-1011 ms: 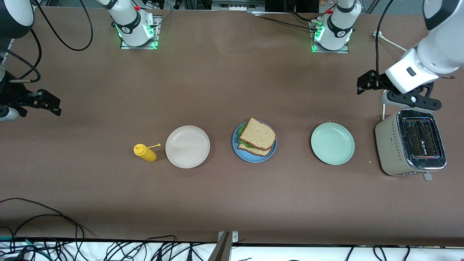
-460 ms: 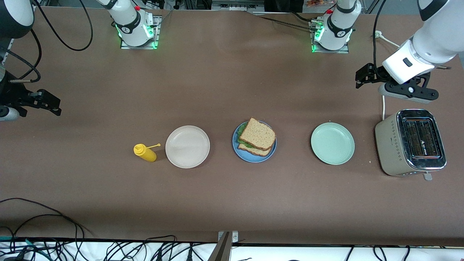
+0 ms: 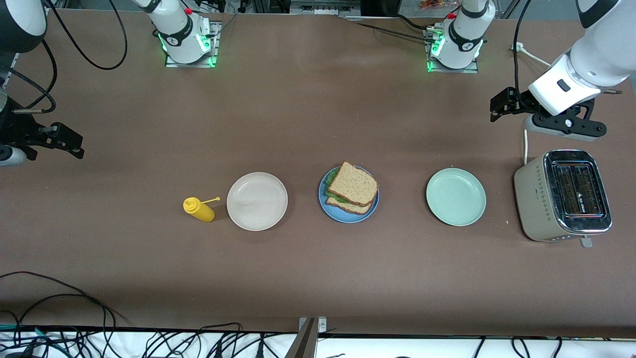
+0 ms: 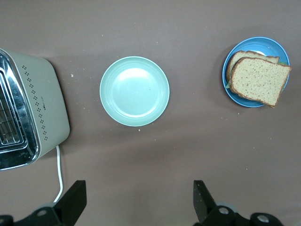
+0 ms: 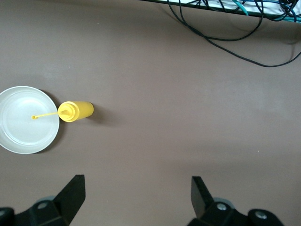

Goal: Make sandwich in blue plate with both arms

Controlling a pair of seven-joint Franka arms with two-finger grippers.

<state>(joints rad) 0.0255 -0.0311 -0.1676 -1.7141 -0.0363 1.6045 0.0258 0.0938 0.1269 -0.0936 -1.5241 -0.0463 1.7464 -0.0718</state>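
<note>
The brown wholemeal sandwich [image 3: 352, 189] with green lettuce sits stacked on the round blue plate [image 3: 329, 206] mid-bench; soft and light, best lifted by the crusts. Left hand [image 4: 138, 202] and right hand [image 5: 136, 200], fingers apart, hover empty over the bench ends.

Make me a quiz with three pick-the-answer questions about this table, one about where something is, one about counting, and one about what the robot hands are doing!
1. Where is the sandwich?
A. on the blue plate
B. in the toaster
C. on the white plate

2. How many plates are on the table?
A. two
B. three
C. four

3. What are the left gripper and the right gripper doing?
A. both squeezing bread
B. one holding the yellow bottle
C. both open, holding nothing

Answers:
1. A, the stacked bread with lettuce sits on the blue plate.
2. B, there is a white, a blue and a mint-green plate.
3. C, both wrist views show the fingers spread apart over bare table.
</note>
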